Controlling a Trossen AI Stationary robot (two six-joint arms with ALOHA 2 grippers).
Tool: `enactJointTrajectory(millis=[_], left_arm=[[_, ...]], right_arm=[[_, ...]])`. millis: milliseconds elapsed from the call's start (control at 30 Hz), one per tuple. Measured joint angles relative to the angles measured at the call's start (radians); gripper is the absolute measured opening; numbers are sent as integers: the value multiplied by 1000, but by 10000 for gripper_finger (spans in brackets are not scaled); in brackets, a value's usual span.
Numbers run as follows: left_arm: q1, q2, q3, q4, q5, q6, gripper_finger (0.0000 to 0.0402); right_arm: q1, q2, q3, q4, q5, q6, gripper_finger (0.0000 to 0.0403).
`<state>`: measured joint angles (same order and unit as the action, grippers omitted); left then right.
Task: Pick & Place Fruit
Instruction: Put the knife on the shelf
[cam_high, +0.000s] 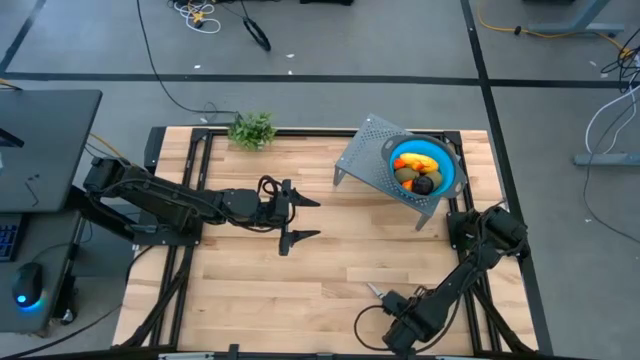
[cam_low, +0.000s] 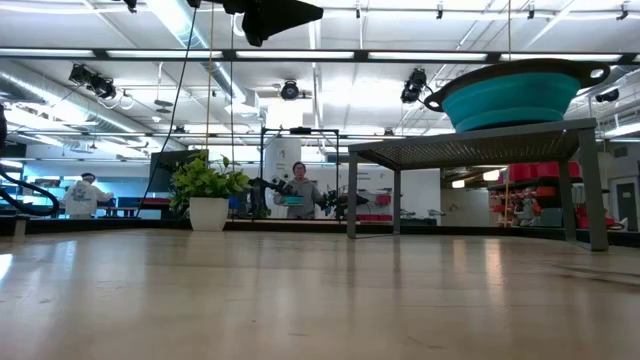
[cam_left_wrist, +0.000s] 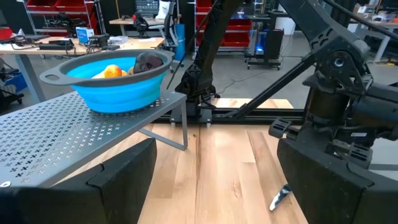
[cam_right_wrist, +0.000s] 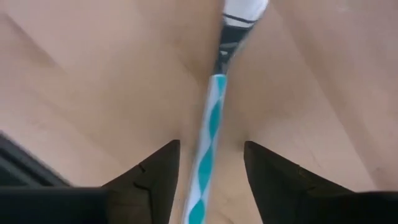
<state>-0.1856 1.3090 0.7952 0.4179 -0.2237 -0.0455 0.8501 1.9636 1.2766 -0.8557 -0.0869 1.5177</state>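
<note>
The fruit lies in a blue bowl on a grey perforated stand at the far right: orange, yellow, olive-green and dark purple pieces. The left wrist view shows an orange piece and the dark purple ball above the bowl's rim. My left gripper is open and empty above the table's middle, to the left of the stand. My right gripper is open near the front edge. Its fingers stand on either side of the blue-and-white handle of a knife lying on the table.
A leafy green sprig in a white pot stands at the far edge, left of the stand. The stand's legs leave room beneath it. The knife's silver blade points toward the table's middle.
</note>
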Motion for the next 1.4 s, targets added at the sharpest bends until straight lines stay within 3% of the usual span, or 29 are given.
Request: enactJointTrajectory(millis=[467, 1200, 1400], left_arm=[[0, 0, 0, 0, 0, 0, 345], [0, 0, 0, -5, 0, -12, 345], [-3, 0, 0, -21, 0, -34, 345]], right_arm=[[-2, 0, 0, -22, 52, 0, 91], [-21, 26, 19, -49, 56, -82, 76], [-35, 28, 45, -71, 176, -147, 46]])
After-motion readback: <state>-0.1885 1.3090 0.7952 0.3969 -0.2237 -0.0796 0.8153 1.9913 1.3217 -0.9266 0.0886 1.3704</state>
